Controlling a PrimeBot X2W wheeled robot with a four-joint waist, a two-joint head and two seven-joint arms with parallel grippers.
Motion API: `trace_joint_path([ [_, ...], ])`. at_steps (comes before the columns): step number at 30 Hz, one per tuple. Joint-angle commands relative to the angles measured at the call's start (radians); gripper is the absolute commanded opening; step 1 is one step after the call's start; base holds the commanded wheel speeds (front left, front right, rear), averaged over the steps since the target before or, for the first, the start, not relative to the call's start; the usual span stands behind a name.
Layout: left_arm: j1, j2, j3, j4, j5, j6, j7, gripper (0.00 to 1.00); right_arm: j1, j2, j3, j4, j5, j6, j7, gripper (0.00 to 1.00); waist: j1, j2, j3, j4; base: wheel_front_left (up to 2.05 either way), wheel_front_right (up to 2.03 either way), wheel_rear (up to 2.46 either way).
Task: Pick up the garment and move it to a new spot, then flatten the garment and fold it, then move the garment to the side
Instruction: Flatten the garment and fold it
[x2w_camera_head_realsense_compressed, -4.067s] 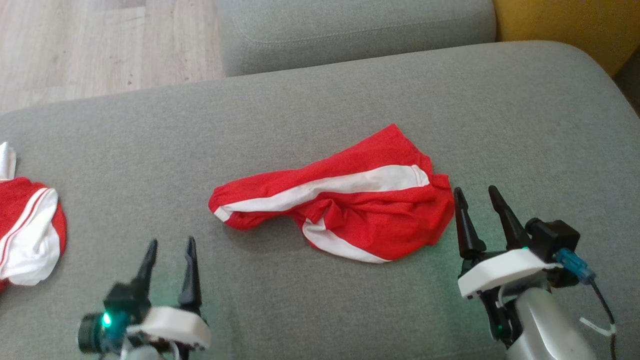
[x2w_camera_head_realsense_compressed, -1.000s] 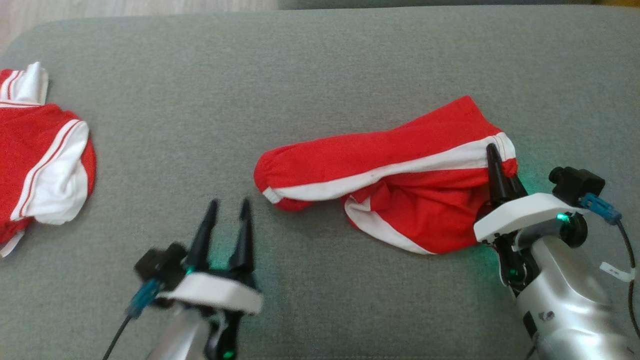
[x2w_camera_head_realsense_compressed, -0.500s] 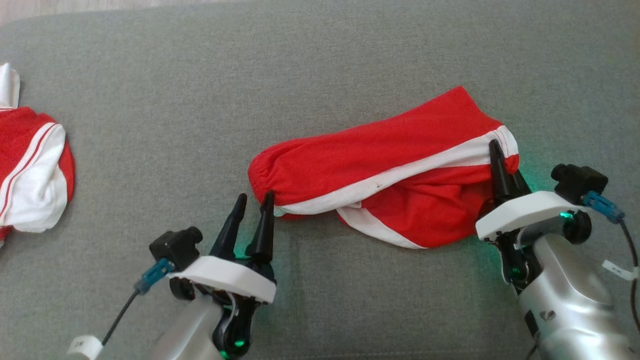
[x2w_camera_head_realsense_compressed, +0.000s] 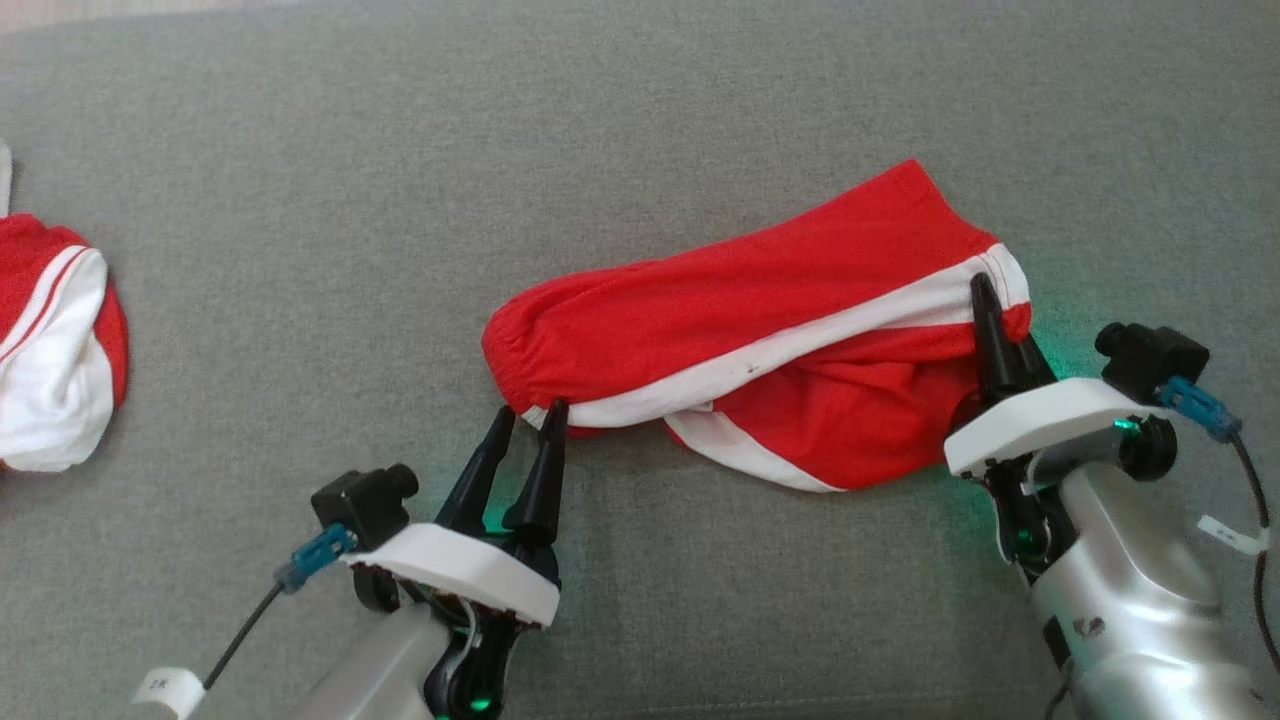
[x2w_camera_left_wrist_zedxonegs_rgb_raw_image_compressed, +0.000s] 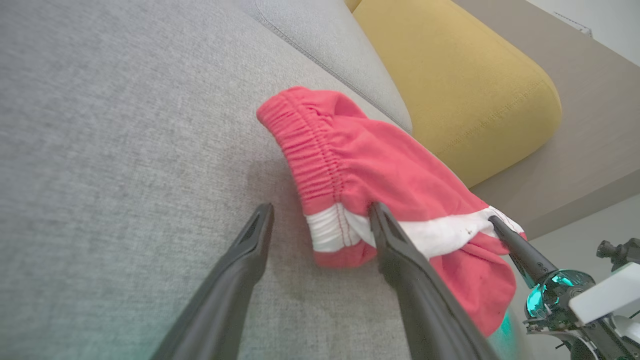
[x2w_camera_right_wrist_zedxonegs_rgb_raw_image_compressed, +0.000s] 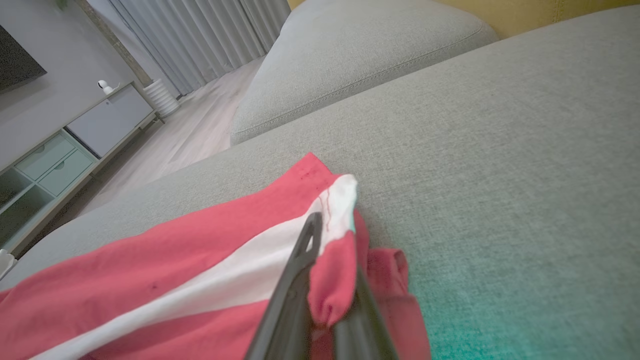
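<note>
The garment (x2w_camera_head_realsense_compressed: 760, 300), red shorts with a white side stripe, lies crumpled across the grey sofa seat (x2w_camera_head_realsense_compressed: 640, 120). My right gripper (x2w_camera_head_realsense_compressed: 985, 300) is shut on its right end, with cloth bunched between the fingers in the right wrist view (x2w_camera_right_wrist_zedxonegs_rgb_raw_image_compressed: 332, 250). My left gripper (x2w_camera_head_realsense_compressed: 532, 410) stands open at the garment's lower left end. In the left wrist view, this gripper (x2w_camera_left_wrist_zedxonegs_rgb_raw_image_compressed: 321, 210) has the white corner of the elastic waistband (x2w_camera_left_wrist_zedxonegs_rgb_raw_image_compressed: 330, 227) between its spread fingers. The right finger touches the cloth; the left finger rests on the sofa.
A second red and white garment (x2w_camera_head_realsense_compressed: 50, 350) lies at the seat's left edge. A yellow cushion (x2w_camera_left_wrist_zedxonegs_rgb_raw_image_compressed: 460, 75) and a grey cushion (x2w_camera_right_wrist_zedxonegs_rgb_raw_image_compressed: 360, 55) border the far side. Wooden floor (x2w_camera_right_wrist_zedxonegs_rgb_raw_image_compressed: 195, 135) and a low cabinet (x2w_camera_right_wrist_zedxonegs_rgb_raw_image_compressed: 75, 145) lie beyond.
My left gripper has come forward and to the right until its open fingers straddle the waistband corner. The right gripper, open beside the garment earlier, has shut on its right end. The camera has shifted.
</note>
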Motion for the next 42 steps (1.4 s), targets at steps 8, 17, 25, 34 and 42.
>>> trace_joint_path([
  [8, -0.053, 0.048, -0.051, -0.070, -0.054, 0.001, -0.005, 1.00, -0.041, 0.004, 0.019, -0.038, -0.008, -0.001, -0.006, 0.00, 0.0001, 0.0000, 0.027, -0.010, 0.00, 0.00, 0.00],
  [17, -0.069, 0.070, -0.099, -0.138, -0.088, 0.001, -0.005, 0.00, -0.051, 0.005, 0.012, -0.042, -0.010, -0.001, -0.006, 0.00, 0.0001, 0.0000, 0.035, -0.004, 0.00, 0.00, 0.00],
  [25, -0.079, 0.114, -0.100, -0.234, -0.079, 0.001, -0.005, 0.00, -0.046, 0.015, -0.014, -0.065, -0.002, -0.001, -0.006, 0.00, 0.0001, 0.0000, -0.009, 0.017, 0.00, 0.00, 0.00],
  [34, -0.269, 0.284, -0.119, -0.395, -0.077, 0.001, -0.005, 0.00, -0.080, -0.003, -0.033, -0.227, 0.040, -0.001, -0.006, 0.00, 0.0001, 0.0000, -0.163, 0.020, 0.00, 0.00, 0.00],
  [42, -0.526, 0.420, -0.176, -0.433, -0.173, 0.001, -0.001, 0.00, -0.210, -0.083, 0.016, -0.351, 0.104, -0.001, -0.006, 0.00, 0.0001, 0.0000, -0.263, -0.014, 0.00, 0.00, 0.00],
])
